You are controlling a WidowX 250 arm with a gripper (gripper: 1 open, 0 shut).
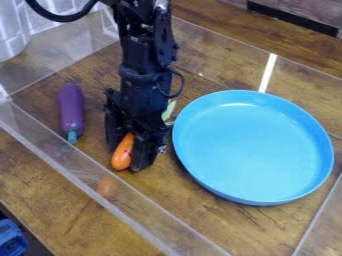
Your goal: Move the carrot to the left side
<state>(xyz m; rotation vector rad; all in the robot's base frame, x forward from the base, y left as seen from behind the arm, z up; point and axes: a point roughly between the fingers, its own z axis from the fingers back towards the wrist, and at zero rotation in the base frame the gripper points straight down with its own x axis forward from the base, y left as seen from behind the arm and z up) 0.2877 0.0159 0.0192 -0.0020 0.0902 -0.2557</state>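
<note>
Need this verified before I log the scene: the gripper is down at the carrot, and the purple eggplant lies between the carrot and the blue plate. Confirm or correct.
The eggplant is misplaced: the camera view shows it on the carrot's far side from the blue plate. The gripper is indeed down at the carrot.

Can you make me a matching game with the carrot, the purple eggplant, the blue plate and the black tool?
Things:
1. carrot
2. eggplant
3. plate
4. tool

Clues:
A. round and blue
B. orange, partly hidden by black fingers
C. black, reaching down over something orange
D. purple, lying apart from the tool

Right pairs: 1-B, 2-D, 3-A, 4-C
</note>
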